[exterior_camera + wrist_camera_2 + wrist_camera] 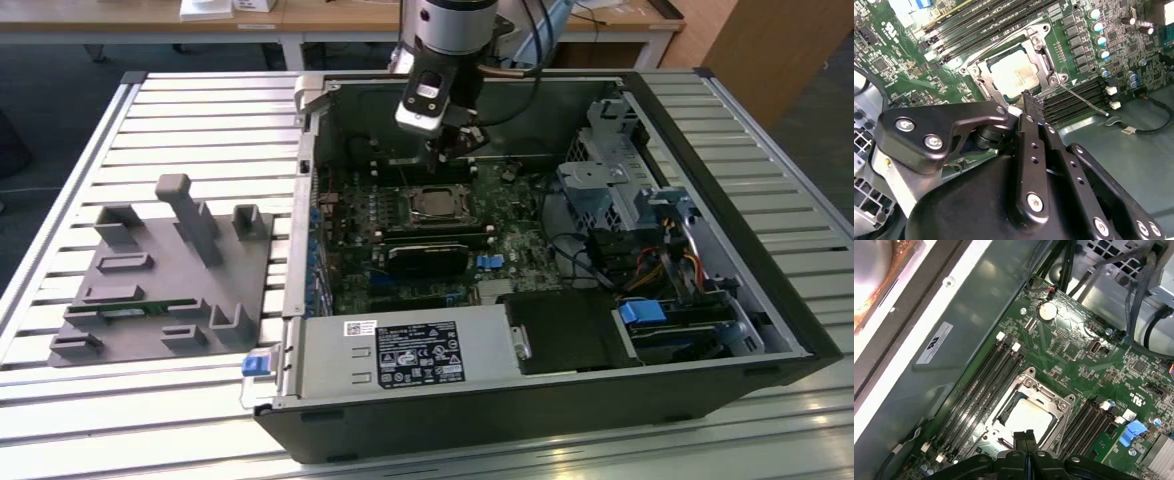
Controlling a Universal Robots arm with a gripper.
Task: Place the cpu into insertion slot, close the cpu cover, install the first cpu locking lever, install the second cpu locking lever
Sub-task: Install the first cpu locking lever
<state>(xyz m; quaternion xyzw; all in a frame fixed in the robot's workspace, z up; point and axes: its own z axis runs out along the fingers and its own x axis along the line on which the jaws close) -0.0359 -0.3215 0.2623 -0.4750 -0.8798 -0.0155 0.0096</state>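
The cpu, a flat silver-grey square, sits in the insertion slot on the green motherboard. The cpu cover, a silver frame, lies down around the chip. A thin silver locking lever angles out from the socket corner over the memory slots and looks unlatched. My gripper hangs just above the socket's edge. Its black fingers are shut together with nothing between them.
The open computer case lies on a slatted metal table. Long black memory slots flank the socket. A black block, a power supply and a drive cage with cables surround it. A grey fixture stands at the exterior view's left.
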